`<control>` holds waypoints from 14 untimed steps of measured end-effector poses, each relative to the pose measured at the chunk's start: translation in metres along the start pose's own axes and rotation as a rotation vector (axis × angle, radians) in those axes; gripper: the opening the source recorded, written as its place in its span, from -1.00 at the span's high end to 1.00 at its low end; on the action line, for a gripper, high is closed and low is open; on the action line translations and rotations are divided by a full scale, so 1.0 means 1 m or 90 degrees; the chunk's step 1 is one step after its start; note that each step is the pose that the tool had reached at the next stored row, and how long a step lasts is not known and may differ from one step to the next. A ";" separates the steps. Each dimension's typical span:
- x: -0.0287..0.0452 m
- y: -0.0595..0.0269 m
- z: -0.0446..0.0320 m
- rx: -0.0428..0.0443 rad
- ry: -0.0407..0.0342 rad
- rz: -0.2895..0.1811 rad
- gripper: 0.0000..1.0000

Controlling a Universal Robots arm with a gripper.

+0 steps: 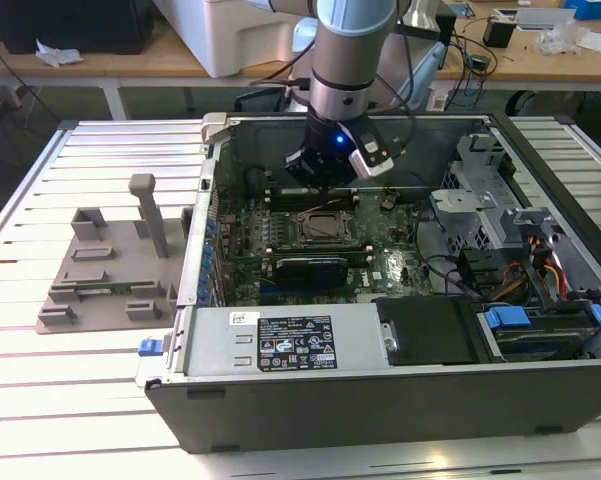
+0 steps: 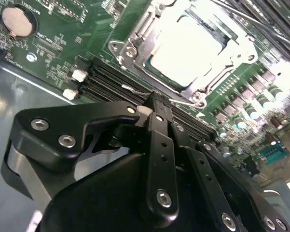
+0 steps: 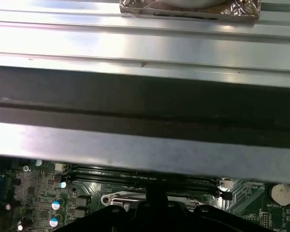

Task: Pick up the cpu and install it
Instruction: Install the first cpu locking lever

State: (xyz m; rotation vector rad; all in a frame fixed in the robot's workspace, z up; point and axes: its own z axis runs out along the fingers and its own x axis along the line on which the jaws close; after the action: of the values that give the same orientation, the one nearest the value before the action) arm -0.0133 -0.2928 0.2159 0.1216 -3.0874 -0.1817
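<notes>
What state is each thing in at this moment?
Black gripper: shut, holding nothing, hovering over the green motherboard.
Silvery square cpu: lying in the metal-framed black socket, not gripped.
Dark grey computer case: lying on its side, open.
Grey plastic fixture tray: resting beside the case.

Slatted metal table (image 1: 80,400); cluttered wooden bench (image 1: 110,68) behind.
</notes>
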 end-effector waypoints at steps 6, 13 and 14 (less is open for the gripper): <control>-0.0093 -0.0016 0.0067 -0.0002 0.0020 0.000 0.79; -0.0129 -0.0028 0.0100 -0.0003 0.0024 0.000 0.79; -0.0131 -0.0031 0.0106 -0.0002 0.0025 0.000 0.79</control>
State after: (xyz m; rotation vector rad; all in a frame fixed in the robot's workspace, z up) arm -0.0005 -0.2935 0.2045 0.1211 -3.0835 -0.1818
